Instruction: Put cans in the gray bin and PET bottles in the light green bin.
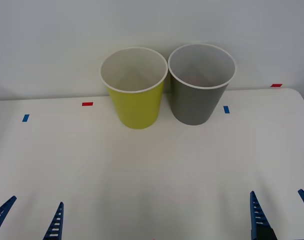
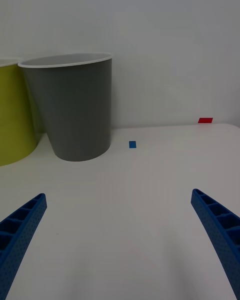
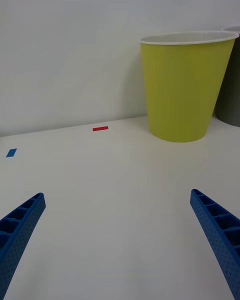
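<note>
Gray bin right of centre, touching light green bin; left hand, right hand near, open, empty; keep clear of rims.

Even, bright, diffuse overhead lighting; faint soft shadows beside the yellow-green tapered bin on the matte white table; sharp throughout.
</note>
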